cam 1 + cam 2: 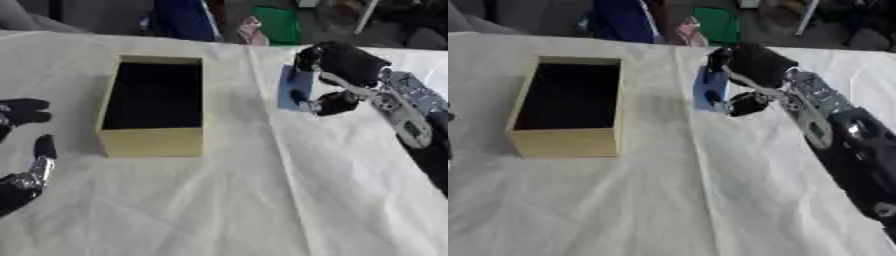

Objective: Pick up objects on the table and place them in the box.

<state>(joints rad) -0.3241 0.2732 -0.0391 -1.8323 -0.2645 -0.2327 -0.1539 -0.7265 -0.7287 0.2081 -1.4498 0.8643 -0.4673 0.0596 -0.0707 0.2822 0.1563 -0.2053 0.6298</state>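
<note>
Left eye view: open yellow box (153, 135) on white cloth (262, 210). Left hand (26, 175) idle at left edge, fingers relaxed.

Right eye view: right hand (750, 70) grasps blue object (709, 90), right of box, over cloth.

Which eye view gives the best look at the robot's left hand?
The left eye view: the left hand shows at the left edge beside the box, fingers relaxed and holding nothing. The right eye view catches only a dark sliver of it at its left edge.
</note>
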